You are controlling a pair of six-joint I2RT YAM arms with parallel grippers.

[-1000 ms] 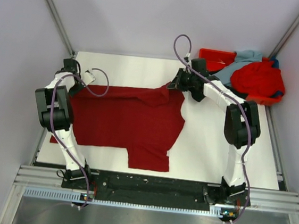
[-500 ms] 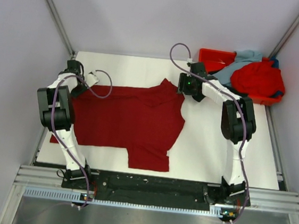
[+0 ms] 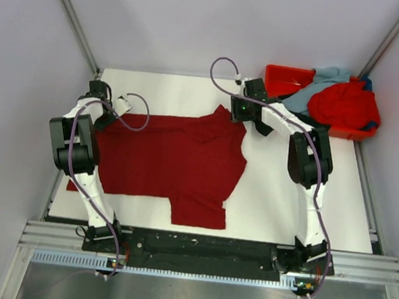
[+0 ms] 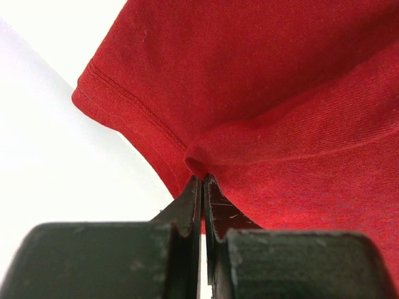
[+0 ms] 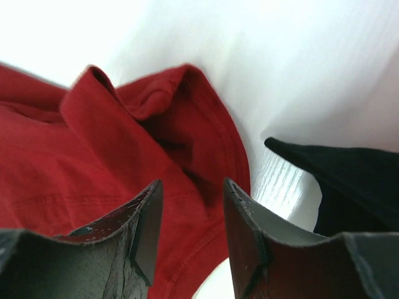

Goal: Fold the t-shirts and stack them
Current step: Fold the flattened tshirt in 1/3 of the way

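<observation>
A dark crimson t-shirt (image 3: 170, 161) lies spread on the white table (image 3: 280, 194), one sleeve pointing toward the near edge. My left gripper (image 3: 109, 116) sits at the shirt's far left corner, shut on a pinched fold of the crimson cloth (image 4: 199, 163); the jaws (image 4: 202, 179) meet with the cloth between their tips. My right gripper (image 3: 234, 114) hovers open over the rumpled far right sleeve (image 5: 181, 118), its fingers (image 5: 190, 187) apart and holding nothing. A bright red t-shirt (image 3: 343, 104) and a pale grey-blue one (image 3: 322, 82) are heaped at the far right.
An orange-red plastic tray (image 3: 286, 76) holds the heap at the far right corner. A black cloth edge (image 5: 349, 180) lies on the table to the right of the right gripper. Grey walls and metal rails enclose the table.
The right gripper has opened and let go of the crimson sleeve, then shifted left along the far edge. The sleeve now lies rumpled on the table. The left gripper keeps its grip.
</observation>
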